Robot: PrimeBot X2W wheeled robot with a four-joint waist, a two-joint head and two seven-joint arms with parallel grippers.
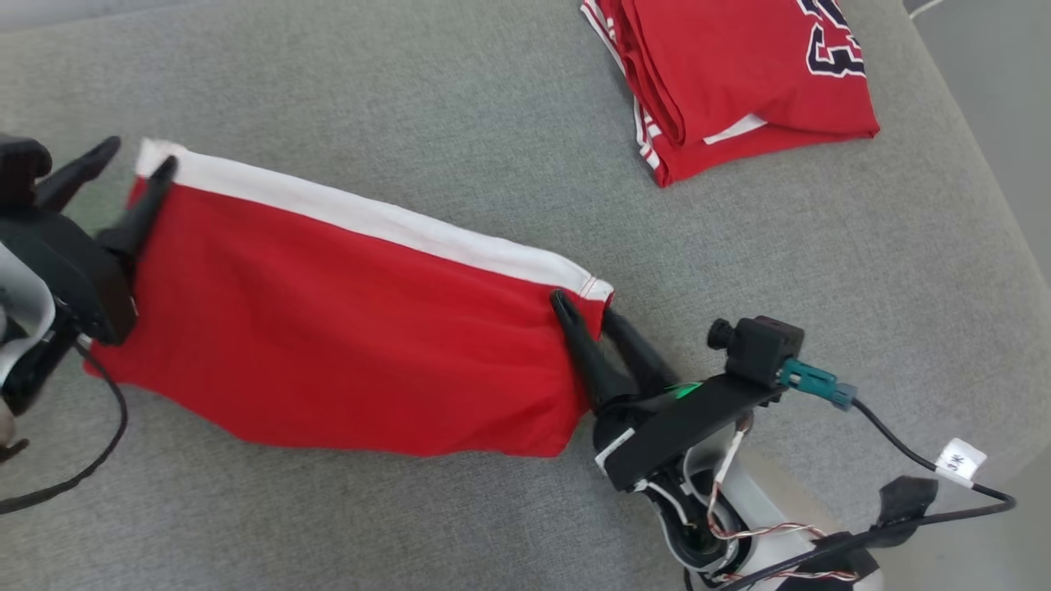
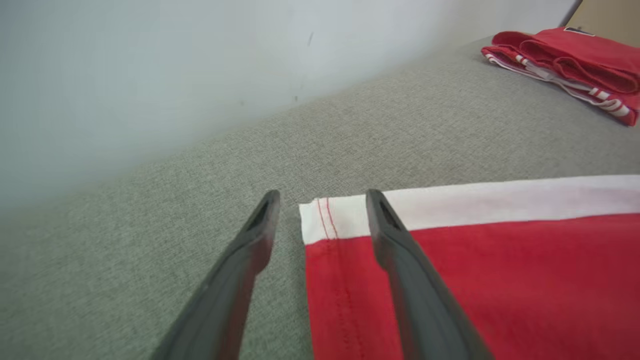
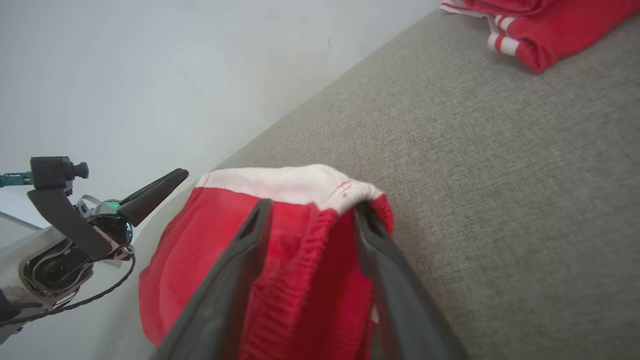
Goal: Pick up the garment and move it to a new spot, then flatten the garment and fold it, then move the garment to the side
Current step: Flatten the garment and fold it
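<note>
A red garment (image 1: 345,328) with a white band along its far edge lies stretched across the grey cushion (image 1: 410,98). My left gripper (image 1: 139,154) is at the garment's left corner and stands open. In the left wrist view the gripper (image 2: 322,195) straddles that corner, with one finger on the red garment (image 2: 500,280) and the other on bare cushion. My right gripper (image 1: 585,307) is at the right end, open. In the right wrist view the gripper (image 3: 311,206) has the bunched red hem (image 3: 300,280) filling the gap between its fingers.
A folded red jersey (image 1: 739,74) with dark lettering and white trim lies at the far right of the cushion. A pale wall (image 2: 150,75) runs along the cushion's far side. The cushion's right edge (image 1: 998,213) curves away near my right arm's cables.
</note>
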